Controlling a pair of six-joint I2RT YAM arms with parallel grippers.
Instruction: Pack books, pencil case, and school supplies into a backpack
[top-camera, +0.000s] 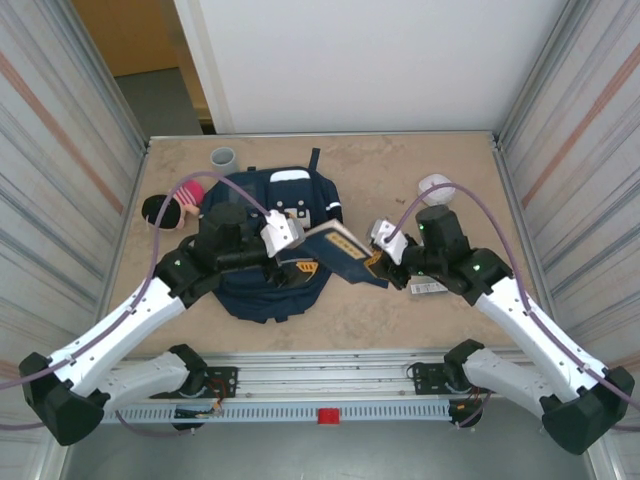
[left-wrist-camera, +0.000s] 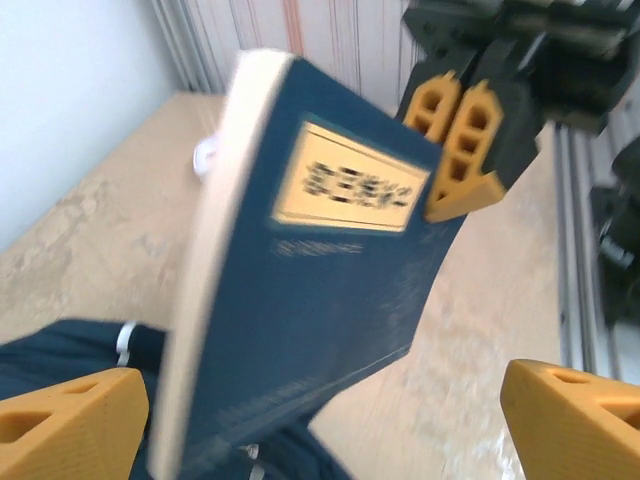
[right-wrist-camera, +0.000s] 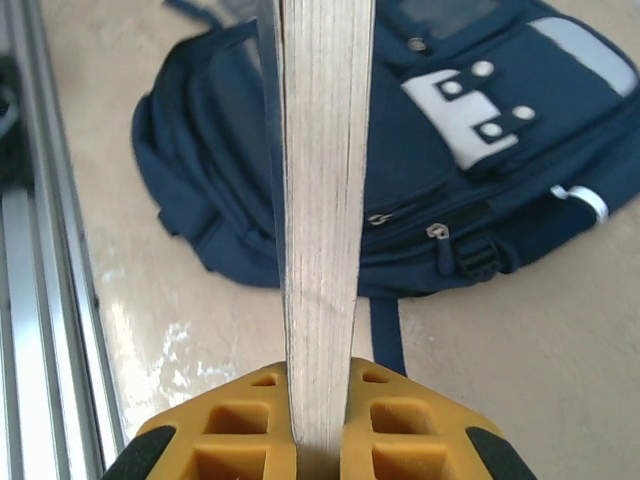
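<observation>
**Q:** Well, where is the book (top-camera: 345, 250) at this moment?

**A:** It is off the table (top-camera: 400, 170), tilted, between the two arms and just right of the backpack (top-camera: 262, 192). One end of it reaches over the backpack's right edge. In the left wrist view, the book (left-wrist-camera: 320, 300) shows a dark navy cover with a pale yellow label, its lettering blurred.

**Q:** Which tool holds it?

**A:** The right gripper (top-camera: 385, 262) holds it. In the right wrist view, the right gripper (right-wrist-camera: 320, 430) has its yellow fingers pressed against both covers, and the cream page edge of the book (right-wrist-camera: 320, 200) rises straight up between them. From the left wrist camera, the right gripper (left-wrist-camera: 460, 140) clamps the book's far upper corner.

**Q:** And the left gripper (top-camera: 303, 262)?

**A:** Its jaws are spread wide. In its own view, the left gripper (left-wrist-camera: 320, 430) has one yellow finger at each lower corner of the frame, with the book reaching in between them, close beside the left-hand finger.

**Q:** How does the backpack lie?

**A:** It lies flat on the table, front side up. The backpack (right-wrist-camera: 470, 200) shows white patches with studs, zipped pockets and a buckle. Its fabric (left-wrist-camera: 60, 345) is also visible below the book.

**Q:** What else is on the table?

**A:** A grey cup (top-camera: 222, 157) stands near the far edge. A pink and black item (top-camera: 170, 208) lies left of the backpack, and a white object (top-camera: 435, 187) lies at the far right.
</observation>
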